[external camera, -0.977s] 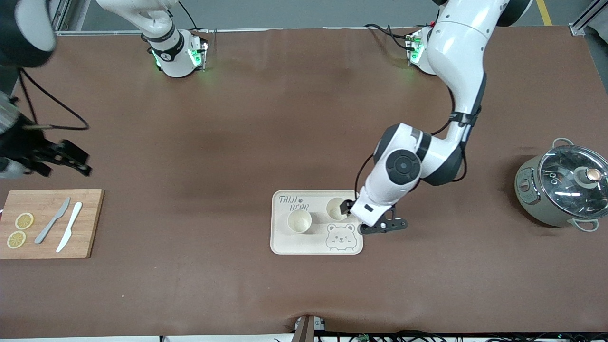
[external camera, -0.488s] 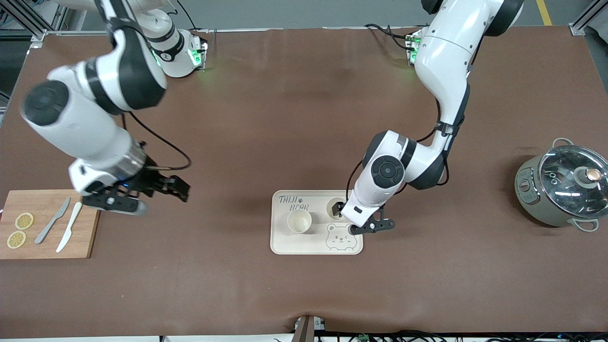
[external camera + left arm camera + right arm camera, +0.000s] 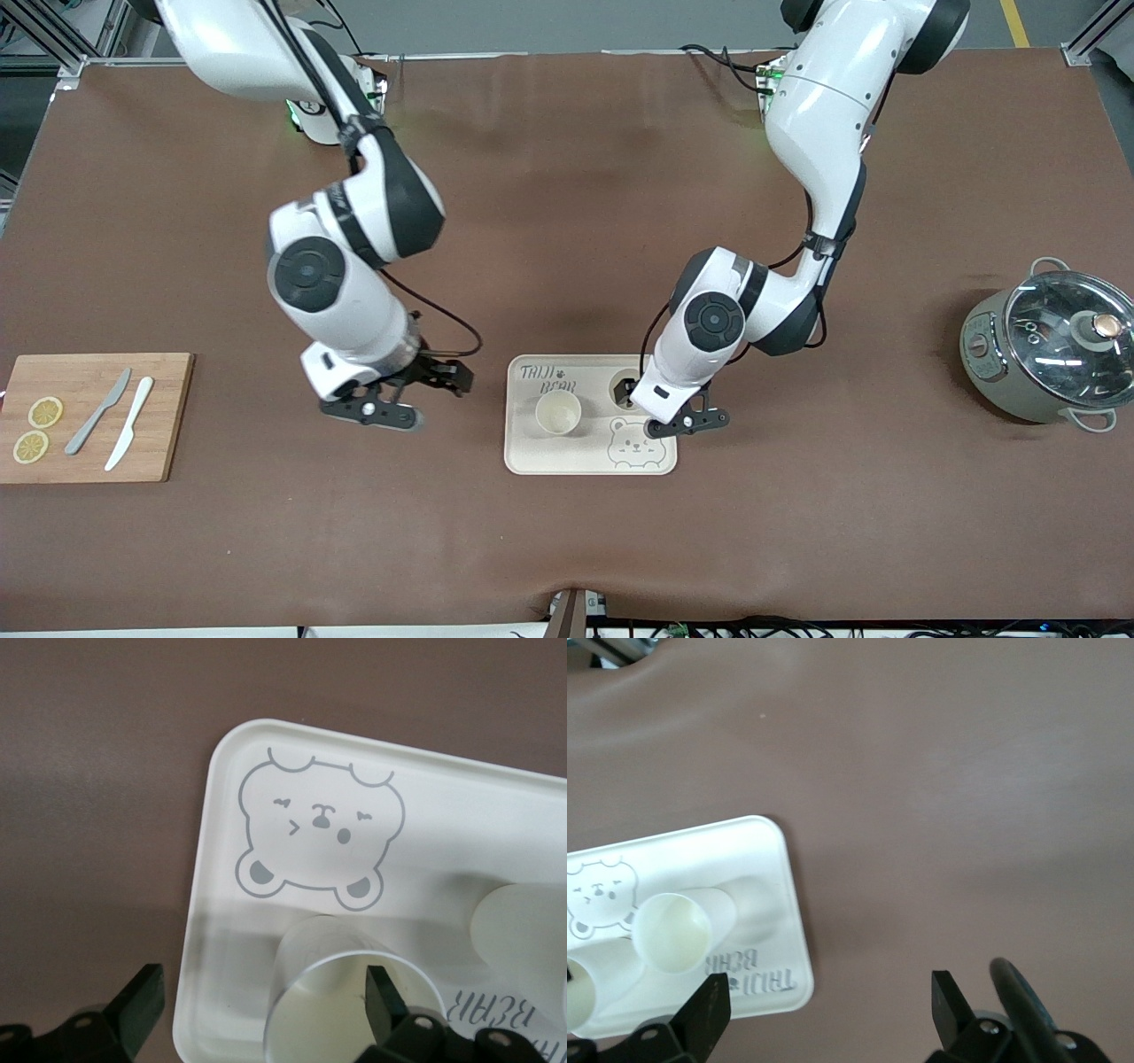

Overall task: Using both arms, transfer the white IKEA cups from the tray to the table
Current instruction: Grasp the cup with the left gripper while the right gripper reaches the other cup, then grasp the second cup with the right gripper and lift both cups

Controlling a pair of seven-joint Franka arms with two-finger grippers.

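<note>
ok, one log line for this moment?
left gripper: open, one of its fingers inside cup on tray | right gripper: open, beside tray | second cup: free

Even, bright overhead light; soft shadows under both arms, glare on the pot lid (image 3: 1067, 332), wrist views slightly soft.

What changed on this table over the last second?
The right end effector swung from above the wooden cutting board to beside the cream bear tray, open and empty. The left end effector lowered at the tray cup. Both white cups and pot stayed.
</note>
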